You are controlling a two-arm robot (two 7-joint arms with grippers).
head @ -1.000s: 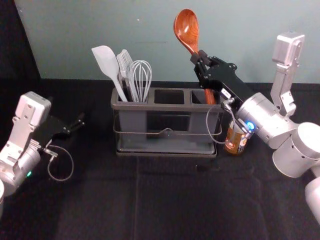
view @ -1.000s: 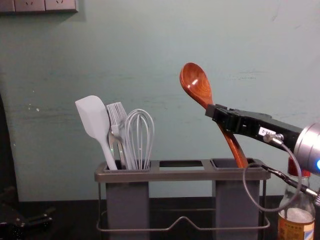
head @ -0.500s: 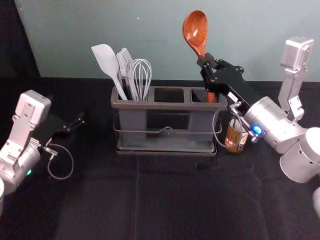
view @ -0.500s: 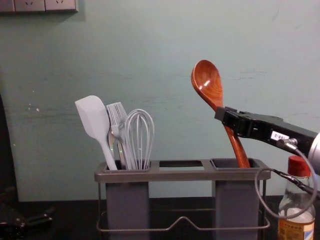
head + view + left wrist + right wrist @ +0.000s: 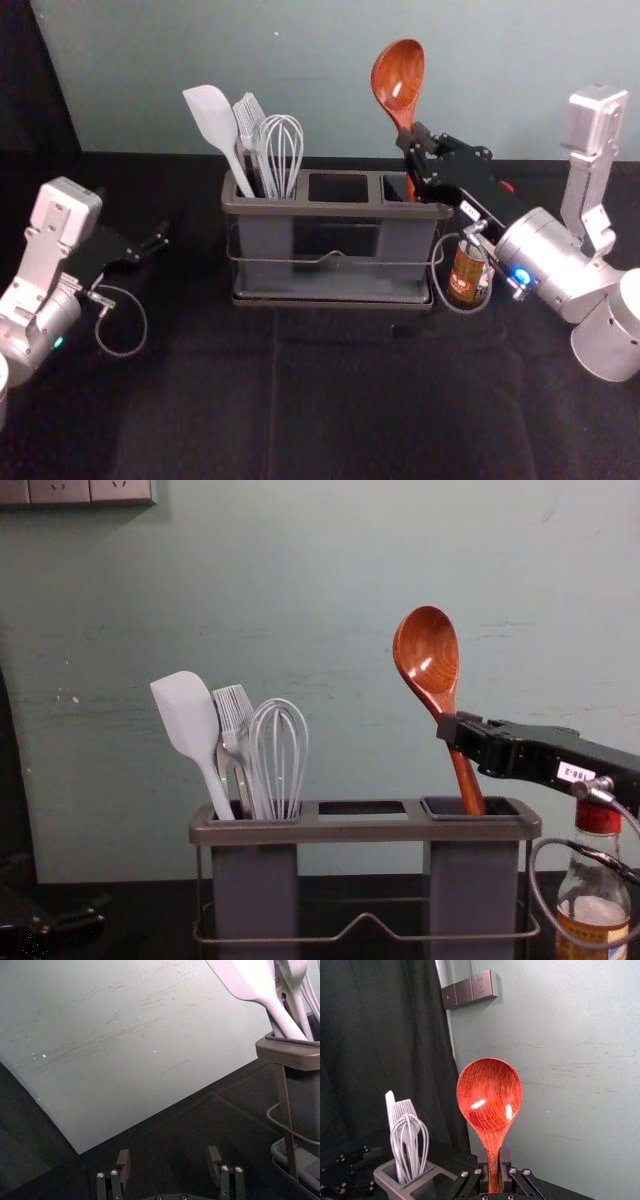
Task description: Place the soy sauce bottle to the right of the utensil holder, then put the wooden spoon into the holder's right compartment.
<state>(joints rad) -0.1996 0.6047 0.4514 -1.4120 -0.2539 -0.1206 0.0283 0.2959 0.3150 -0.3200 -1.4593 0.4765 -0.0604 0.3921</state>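
Silvery-white arms [image 5: 548, 255] with rounded joints [image 5: 606, 345], black front ends [image 5: 482, 188], thin grey cables [image 5: 144, 322] curling! Blue light [image 5: 522, 276] glowing right, green light [image 5: 58, 342] left, and silver screws [image 5: 513, 1170]!

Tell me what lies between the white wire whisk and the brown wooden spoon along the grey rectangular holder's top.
A rectangular opening in the holder, with no utensil in it; the head view shows this.

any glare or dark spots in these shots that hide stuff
Right wrist view: two bright glints in the bowl of the wooden spoon; chest view: a small glint in that bowl; head view: the black left gripper blends into the black cloth, so its outline is hard to make out.
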